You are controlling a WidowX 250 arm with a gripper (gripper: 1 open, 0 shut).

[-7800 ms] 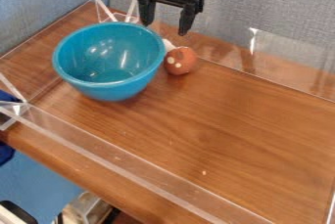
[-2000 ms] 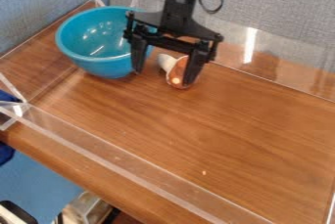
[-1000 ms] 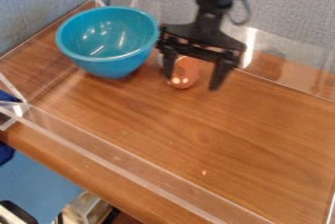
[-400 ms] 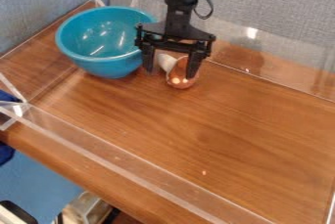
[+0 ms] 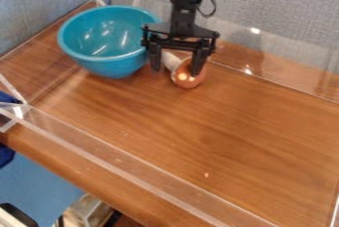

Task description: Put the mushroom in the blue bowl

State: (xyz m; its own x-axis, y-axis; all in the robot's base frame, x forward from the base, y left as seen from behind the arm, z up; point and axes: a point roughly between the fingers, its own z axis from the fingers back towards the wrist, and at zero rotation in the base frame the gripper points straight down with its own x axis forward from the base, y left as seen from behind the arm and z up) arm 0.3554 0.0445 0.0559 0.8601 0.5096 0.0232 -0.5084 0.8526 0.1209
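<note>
Black gripper (image 5: 181, 56) upper centre, jaws wide, straddling small reddish-brown mushroom (image 5: 185, 72); glossy turquoise-blue plastic bowl (image 5: 109, 39) just left.

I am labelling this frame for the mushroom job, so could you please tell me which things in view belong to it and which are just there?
Belong to the job:
mushroom
blue bowl
gripper, open, straddling the mushroom

Just there:
wooden table
clear wall around the table

The fingers (image 5: 154, 50) partly hide the mushroom (image 5: 187, 73); contact cannot be told. The worktop (image 5: 199, 132) is cut off toward 4 o'clock.
</note>
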